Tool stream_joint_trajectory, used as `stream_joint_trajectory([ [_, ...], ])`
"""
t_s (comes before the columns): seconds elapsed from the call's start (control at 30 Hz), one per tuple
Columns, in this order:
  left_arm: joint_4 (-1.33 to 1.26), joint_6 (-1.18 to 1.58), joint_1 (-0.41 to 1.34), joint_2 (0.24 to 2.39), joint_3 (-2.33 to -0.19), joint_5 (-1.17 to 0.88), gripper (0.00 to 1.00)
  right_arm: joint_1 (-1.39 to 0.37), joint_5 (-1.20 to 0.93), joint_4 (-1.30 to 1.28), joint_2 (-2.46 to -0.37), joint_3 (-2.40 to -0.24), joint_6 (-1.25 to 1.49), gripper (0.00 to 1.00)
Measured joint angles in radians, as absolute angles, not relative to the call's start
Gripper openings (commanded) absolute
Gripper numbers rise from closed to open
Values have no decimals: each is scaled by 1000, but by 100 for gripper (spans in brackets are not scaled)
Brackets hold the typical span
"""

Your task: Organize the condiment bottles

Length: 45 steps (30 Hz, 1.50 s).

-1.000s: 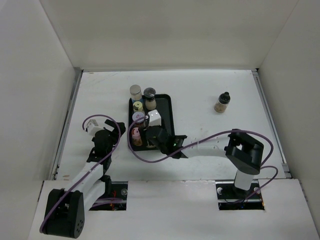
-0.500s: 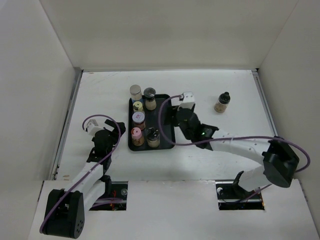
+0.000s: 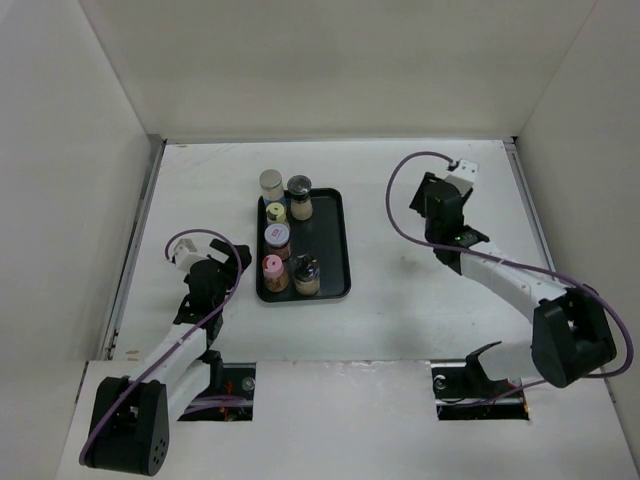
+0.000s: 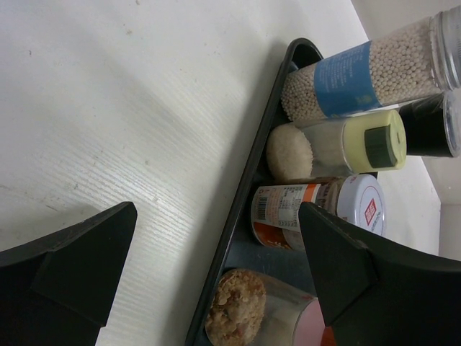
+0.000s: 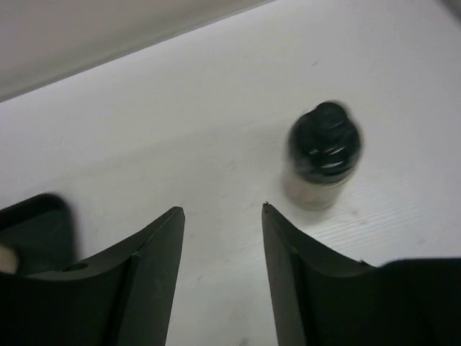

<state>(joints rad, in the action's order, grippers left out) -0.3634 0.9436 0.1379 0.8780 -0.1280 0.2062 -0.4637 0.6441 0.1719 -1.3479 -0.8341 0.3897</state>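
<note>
Six condiment jars stand at the left of the black tray (image 3: 335,250): white lid (image 3: 271,183), grey lid (image 3: 300,190), yellow lid (image 3: 275,212), purple lid (image 3: 277,235), pink lid (image 3: 273,270) and a dark-topped one (image 3: 307,275). My right gripper (image 3: 440,200) is open above the far right table and covers the last jar in the top view. The right wrist view shows that black-lidded jar (image 5: 322,155) upright, just beyond and right of my open right gripper (image 5: 222,209). My left gripper (image 3: 230,260) is open and empty left of the tray, facing the jars (image 4: 310,205).
White walls enclose the table on three sides. The tray's raised left rim (image 4: 248,187) lies between my left gripper (image 4: 216,209) and the jars. The strip along the tray's right rim holds nothing. A dark blurred shape (image 5: 32,216) shows at the right wrist view's left edge.
My right arm has swung from the tray's front, leaving a dark-topped jar there, across to the far right, and now hovers over the black-lidded jar. The left arm has not moved.
</note>
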Motion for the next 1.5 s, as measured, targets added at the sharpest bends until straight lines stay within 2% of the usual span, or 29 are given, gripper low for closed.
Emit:
stream_joint_trajectory([
  [0.03,-363,944,138,882,-128,206,100,-428,650,174,-1349,-834,387,83],
  [0.07,-363,944,138,886,-128,206,100,-394,655,178,-1354,-834,382,88],
  [0.27,-363,944,140,902,-128,206,100,-266,665,171,-1475,-863,374,93],
  [0.5,-364,944,141,905,-128,207,100,-207,579,168,-1602,-922,373,83],
  [0.7,-372,944,147,926,-128,207,100,-175,527,196,-1625,-945,374,69],
  [0.87,-373,944,147,934,-128,207,100,-152,508,220,-1650,-955,378,68],
  [1.03,-374,943,147,933,-128,208,100,-151,497,223,-1654,-959,381,52],
  [1.23,-377,944,147,933,-128,209,100,-192,491,231,-1610,-920,382,51],
  [1.5,-378,944,147,930,-128,209,100,-446,487,218,-1409,-868,389,50],
])
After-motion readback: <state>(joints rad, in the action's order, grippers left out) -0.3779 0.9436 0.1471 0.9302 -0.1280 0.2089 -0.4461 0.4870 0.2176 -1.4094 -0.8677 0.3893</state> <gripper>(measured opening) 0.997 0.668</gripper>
